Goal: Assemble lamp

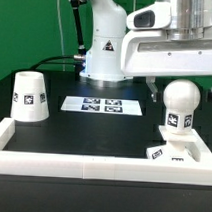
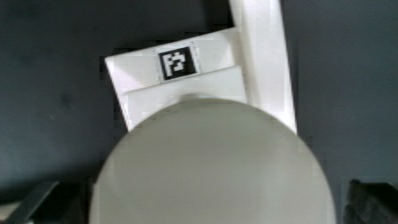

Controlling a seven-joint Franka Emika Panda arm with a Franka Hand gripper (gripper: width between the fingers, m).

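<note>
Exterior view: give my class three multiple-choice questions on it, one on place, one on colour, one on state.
1. Where does the shade stand? A at the exterior view's right; B at its left; C in its middle.
2. What colour is the table? A black; B white; C red.
3. How are the fingers? A shut on the shade; B shut, holding nothing; C open beside the bulb.
Answers: B, it stands left, away from the bulb; A, its bare surface is black; C, gaps show either side of the bulb.

white bulb [image 1: 180,98], white shade [image 1: 31,96] with black-and-white tag, black table [image 1: 93,129]
</note>
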